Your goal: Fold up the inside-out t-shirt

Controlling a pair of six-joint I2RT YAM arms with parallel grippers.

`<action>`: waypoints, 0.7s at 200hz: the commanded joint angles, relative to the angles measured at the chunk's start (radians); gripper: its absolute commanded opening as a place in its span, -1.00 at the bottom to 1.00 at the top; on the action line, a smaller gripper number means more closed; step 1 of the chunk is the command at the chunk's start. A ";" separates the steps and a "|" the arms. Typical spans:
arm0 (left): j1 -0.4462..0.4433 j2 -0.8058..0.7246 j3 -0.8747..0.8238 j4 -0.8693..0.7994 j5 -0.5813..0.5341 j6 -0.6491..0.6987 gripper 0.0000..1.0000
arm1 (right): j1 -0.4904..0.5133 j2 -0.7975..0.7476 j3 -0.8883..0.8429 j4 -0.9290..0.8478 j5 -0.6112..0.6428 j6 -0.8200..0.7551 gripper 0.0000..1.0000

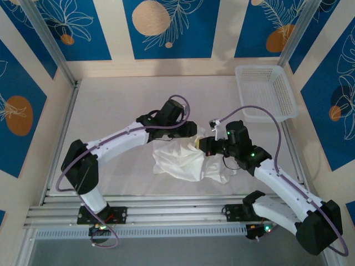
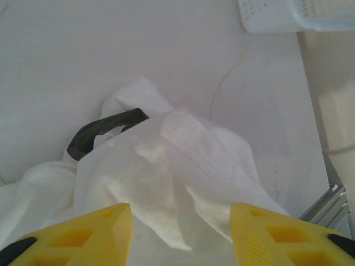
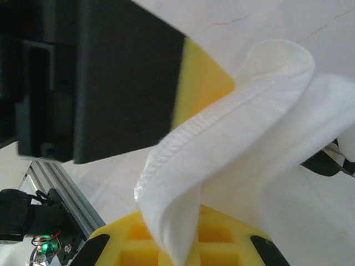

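R gripper (image 3: 188, 160) pinching t-shirt (image 1: 183, 160) hem, L gripper (image 2: 183, 244) spread over it, white, crumpled, stitching showing

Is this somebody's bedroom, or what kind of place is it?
Probably a robot lab booth: left arm and right arm bolted to a white table, metal frame rails, blue leaf-patterned panels around.

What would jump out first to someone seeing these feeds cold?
The crumpled white t-shirt sits bunched mid-table between both arms. The right gripper is shut on a stitched hem and holds up a fold of it, while the left gripper sits with jaws apart over the cloth beside it. A white lattice basket stands at the table's far right corner.
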 commanded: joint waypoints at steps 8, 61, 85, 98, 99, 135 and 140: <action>-0.010 0.024 0.016 -0.031 0.001 -0.026 -0.23 | 0.007 -0.008 0.026 -0.014 0.014 -0.018 -1.00; -0.010 -0.008 0.024 -0.073 -0.062 -0.027 -1.00 | 0.008 -0.003 0.017 -0.019 0.034 -0.019 -1.00; 0.002 -0.058 0.032 -0.104 -0.075 0.000 -1.00 | -0.006 -0.014 0.000 -0.085 0.145 -0.025 -1.00; 0.025 -0.114 0.028 -0.115 -0.060 0.008 -1.00 | -0.049 -0.034 -0.032 -0.125 0.206 -0.014 -1.00; 0.029 -0.118 0.027 -0.115 -0.058 0.009 -1.00 | -0.053 -0.036 -0.034 -0.127 0.208 -0.015 -1.00; 0.075 -0.246 -0.025 -0.017 0.069 0.003 -1.00 | -0.128 -0.080 -0.130 -0.111 0.172 -0.053 -0.63; 0.073 -0.241 -0.027 -0.003 0.105 0.000 -1.00 | -0.127 -0.082 -0.134 -0.100 0.152 -0.059 -0.59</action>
